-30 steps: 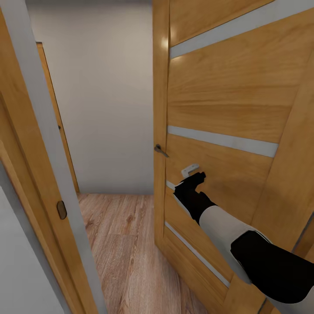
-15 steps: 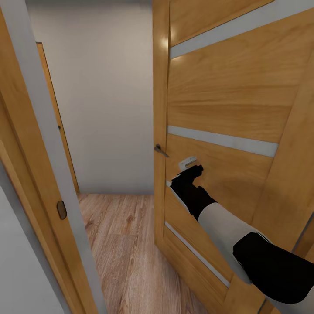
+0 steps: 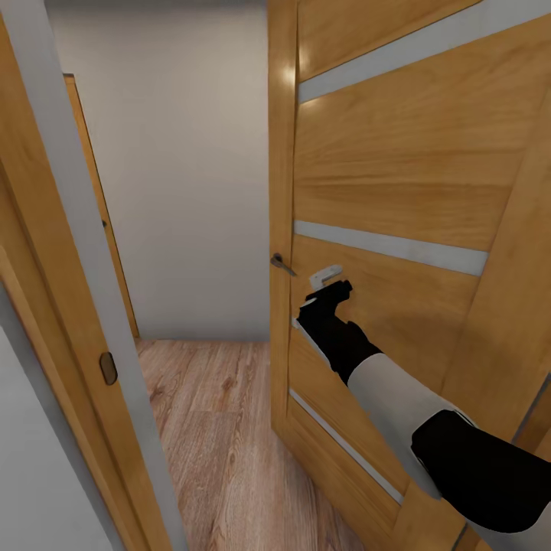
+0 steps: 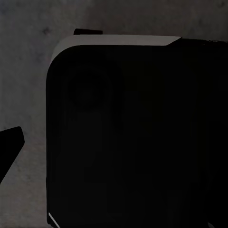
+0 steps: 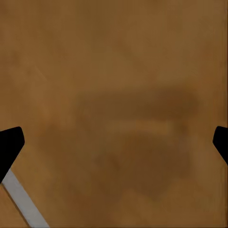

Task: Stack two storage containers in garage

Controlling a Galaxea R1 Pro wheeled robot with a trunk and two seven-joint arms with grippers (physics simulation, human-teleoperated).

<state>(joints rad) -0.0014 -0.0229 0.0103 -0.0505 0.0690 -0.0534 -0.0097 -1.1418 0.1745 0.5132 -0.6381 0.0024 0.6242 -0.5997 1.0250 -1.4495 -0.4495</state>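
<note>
From head height we look down at the slatted honey-brown wooden door (image 3: pixel 398 191); our right wrist view presses close against its panel.

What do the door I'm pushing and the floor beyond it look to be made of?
The door looks like honey-toned wood or wood veneer, satin finish: visible grain, soft glare near its edge, pale grey inlaid strips. The floor looks like light wood planks, matte, with grain and plank seams. Being rendered, either could be laminate.
</note>
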